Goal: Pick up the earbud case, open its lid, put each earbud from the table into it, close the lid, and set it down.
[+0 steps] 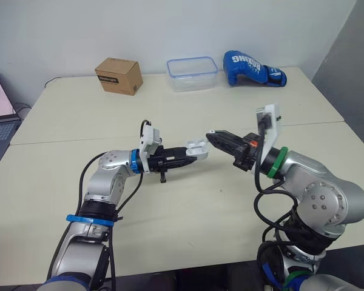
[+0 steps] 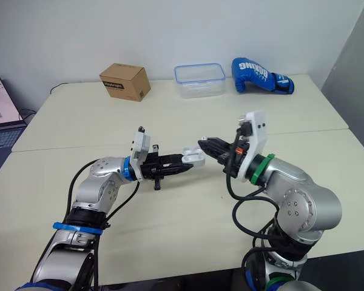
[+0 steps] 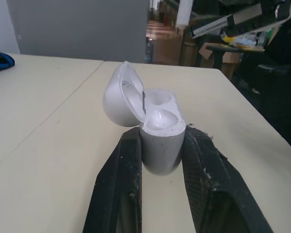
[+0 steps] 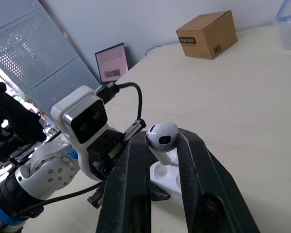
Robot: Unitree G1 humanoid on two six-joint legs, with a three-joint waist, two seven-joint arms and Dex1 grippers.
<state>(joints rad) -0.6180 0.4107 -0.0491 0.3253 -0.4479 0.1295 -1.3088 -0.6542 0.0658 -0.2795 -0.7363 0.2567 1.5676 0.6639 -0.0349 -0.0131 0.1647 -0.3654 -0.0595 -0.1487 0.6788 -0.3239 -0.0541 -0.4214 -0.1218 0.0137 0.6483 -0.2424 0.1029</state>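
My left gripper (image 1: pixel 192 157) is shut on the body of the white earbud case (image 1: pixel 196 147), held above the table's middle with its lid open. In the left wrist view the case (image 3: pixel 160 141) sits between the two fingers, lid (image 3: pixel 119 99) tipped back. One socket is an empty hole and the other is a glossy white hollow, empty too. My right gripper (image 1: pixel 212 135) faces it from the right, tips just at the case. It is shut on a white earbud (image 4: pixel 163 135), whose stem points down at the open case (image 4: pixel 169 175).
Along the table's far edge stand a cardboard box (image 1: pixel 117 75), a clear plastic container (image 1: pixel 192 73) and a blue boxing glove (image 1: pixel 252 67). A laptop (image 1: pixel 0 121) sits off the left side. A seam between two tabletops (image 1: pixel 67 139) runs across the middle.
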